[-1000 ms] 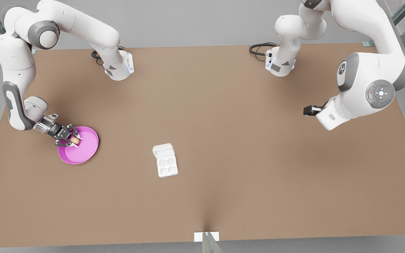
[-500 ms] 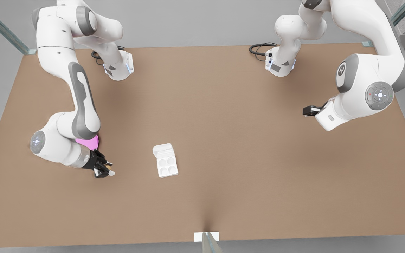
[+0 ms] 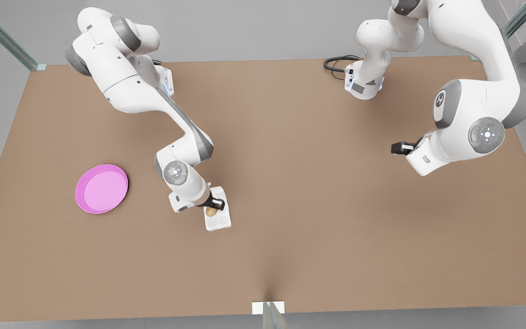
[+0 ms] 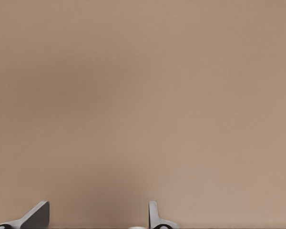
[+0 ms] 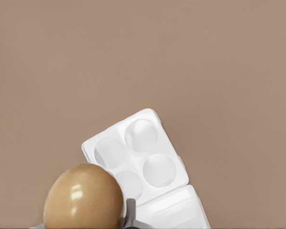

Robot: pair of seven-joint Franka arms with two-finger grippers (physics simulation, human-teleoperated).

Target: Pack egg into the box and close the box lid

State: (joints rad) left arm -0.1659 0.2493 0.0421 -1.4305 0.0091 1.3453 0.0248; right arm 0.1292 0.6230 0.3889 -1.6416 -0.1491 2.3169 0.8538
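One egg [image 5: 83,195] is clenched in the right end effector [image 3: 213,208] above the box [image 3: 218,218]; released off-centre, it could roll out. The left end effector [image 4: 97,217] waits, spread open.

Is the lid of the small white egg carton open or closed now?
Open. The white egg carton shows all four round cups uncovered, and its hinged lid lies flat beside the tray.
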